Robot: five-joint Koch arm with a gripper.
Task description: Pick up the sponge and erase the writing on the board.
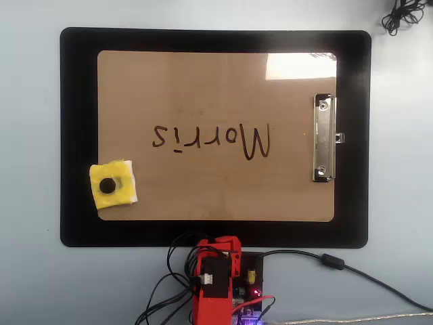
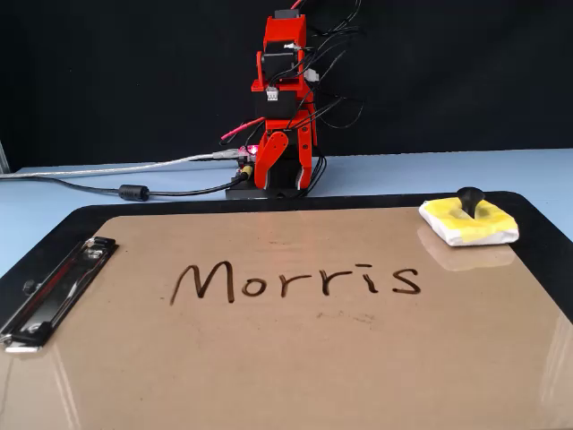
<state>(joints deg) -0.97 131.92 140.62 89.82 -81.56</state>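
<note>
The sponge [image 1: 114, 185] looks soft and light, so I'd pinch its stiff black knob [image 2: 468, 198]; my claw [image 2: 285, 166] hangs folded, whether parted I cannot tell.

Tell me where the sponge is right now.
In the overhead view the sponge lies on the lower left corner of the board, overhanging onto the black mat, left of and below the writing; the gripper is folded at the base.
</note>
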